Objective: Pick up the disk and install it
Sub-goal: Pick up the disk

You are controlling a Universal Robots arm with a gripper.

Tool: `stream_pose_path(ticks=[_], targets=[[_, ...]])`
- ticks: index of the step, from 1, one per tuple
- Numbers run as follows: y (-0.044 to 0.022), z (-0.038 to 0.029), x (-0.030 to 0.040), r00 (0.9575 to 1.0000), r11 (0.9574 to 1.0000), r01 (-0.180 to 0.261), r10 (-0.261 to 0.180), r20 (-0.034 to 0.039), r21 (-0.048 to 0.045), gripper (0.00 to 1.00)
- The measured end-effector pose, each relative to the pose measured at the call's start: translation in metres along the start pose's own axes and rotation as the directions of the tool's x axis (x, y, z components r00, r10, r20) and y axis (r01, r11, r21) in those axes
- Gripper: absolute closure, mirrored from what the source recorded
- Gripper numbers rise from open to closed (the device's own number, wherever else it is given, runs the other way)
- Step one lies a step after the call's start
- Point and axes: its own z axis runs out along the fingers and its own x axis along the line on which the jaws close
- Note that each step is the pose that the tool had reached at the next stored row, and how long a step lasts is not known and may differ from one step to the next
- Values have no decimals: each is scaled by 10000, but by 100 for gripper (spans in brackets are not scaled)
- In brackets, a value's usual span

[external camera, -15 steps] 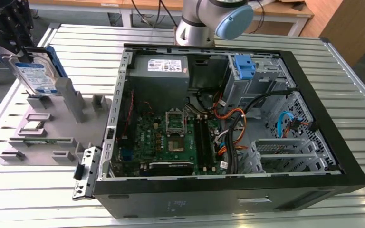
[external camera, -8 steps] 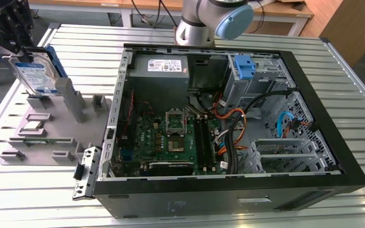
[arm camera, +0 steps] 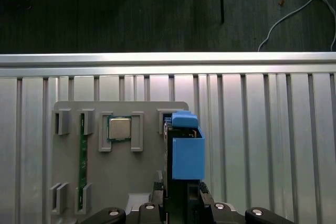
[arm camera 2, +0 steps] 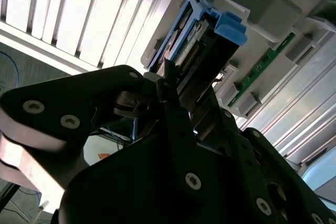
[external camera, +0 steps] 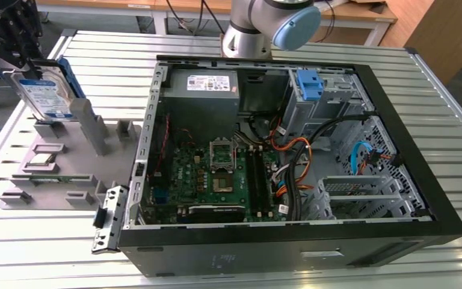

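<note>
My exterior view looks down from high; both wrist views, close behind the gripper [arm camera 2: 186, 90], face the grey parts holder [external camera: 123, 162] at the exterior view's left.

You had a slatted metal table [external camera: 38, 265] carrying 2 things: a grey parts holder [external camera: 62, 165] and an open computer case [external camera: 295, 253]

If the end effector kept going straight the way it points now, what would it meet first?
The end effector grips the disk; the disk would probably meet the grey tray just ahead first.
</note>
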Motion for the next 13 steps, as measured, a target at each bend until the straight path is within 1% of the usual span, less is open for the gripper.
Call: stream_pose_path(ticks=[3, 6, 13], targets=[[1, -7, 0, 10000, 10000, 0, 0, -2, -4, 65], [2, -44, -3, 10000, 10000, 0, 0, 0, -1, 65], [8, -197, -14, 10000, 10000, 0, 0, 0, -1, 65]])
